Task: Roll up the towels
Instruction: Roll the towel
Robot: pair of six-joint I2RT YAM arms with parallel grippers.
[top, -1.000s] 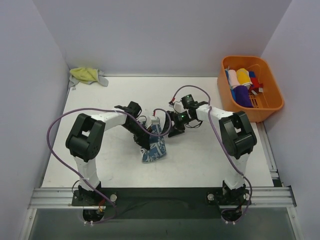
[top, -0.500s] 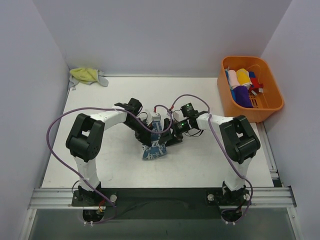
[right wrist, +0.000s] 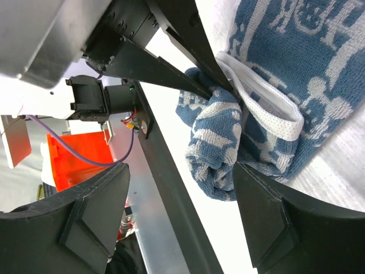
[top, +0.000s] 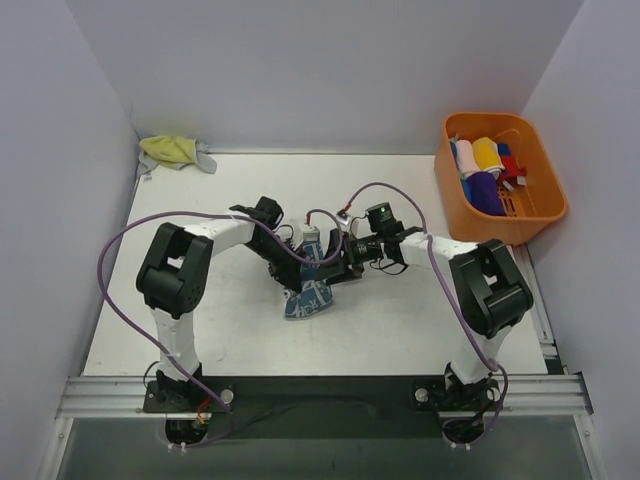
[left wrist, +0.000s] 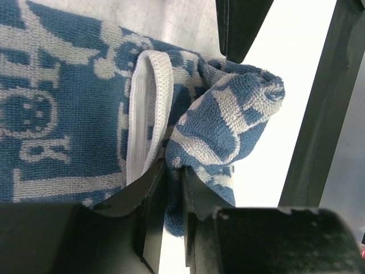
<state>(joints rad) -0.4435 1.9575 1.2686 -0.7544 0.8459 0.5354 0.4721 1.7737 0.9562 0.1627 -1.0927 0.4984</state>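
The blue-and-white patterned towel [top: 308, 298] lies mid-table, its near end bunched into a loose roll [left wrist: 228, 114]. My left gripper [top: 299, 272] is shut on that rolled end; in the left wrist view [left wrist: 174, 171] its jaws pinch a fold of the terry cloth beside a white mesh tag [left wrist: 147, 108]. My right gripper [top: 336, 268] is open, with its jaws spread wide around the same rolled end [right wrist: 214, 142] in the right wrist view [right wrist: 179, 197]. The pale yellow-green towel [top: 175, 150] lies crumpled in the far left corner.
An orange plastic basket [top: 545, 185] at the far right holds several rolled cloths. Purple cables loop over both arms. The white walls enclose the table at the back and sides.
My right gripper has moved left and risen, close against the left gripper at the towel's rolled end. The left gripper still holds the towel and has barely shifted.
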